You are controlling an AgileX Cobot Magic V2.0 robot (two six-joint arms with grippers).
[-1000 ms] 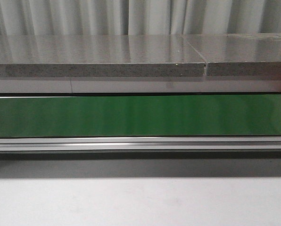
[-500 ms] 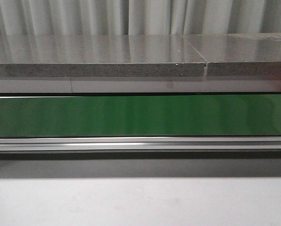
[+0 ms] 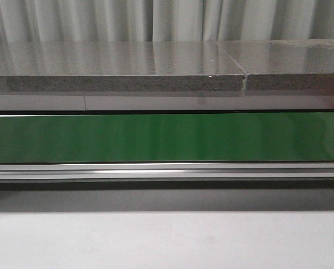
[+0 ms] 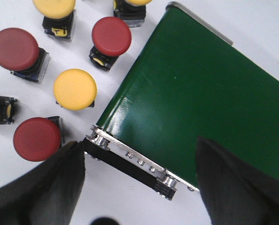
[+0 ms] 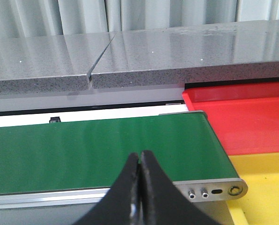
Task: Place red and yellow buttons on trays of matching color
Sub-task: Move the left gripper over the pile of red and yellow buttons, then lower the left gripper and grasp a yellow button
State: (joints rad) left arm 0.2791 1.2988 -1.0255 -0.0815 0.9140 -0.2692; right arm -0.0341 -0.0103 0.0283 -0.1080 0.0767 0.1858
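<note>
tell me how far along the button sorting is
Nothing looks done: the visible parts of the red tray and yellow tray are empty. Nothing is in hand: the left gripper is open over the green belt, the right gripper shut. The red button and yellow button group remains unsorted.

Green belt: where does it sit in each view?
Front: green belt, a band across the full width, mid-frame.
Left wrist: its end, beside the buttons.
Right wrist: its other end, next to the red tray.
Shared landmark: the belt's aluminium side rail.
</note>
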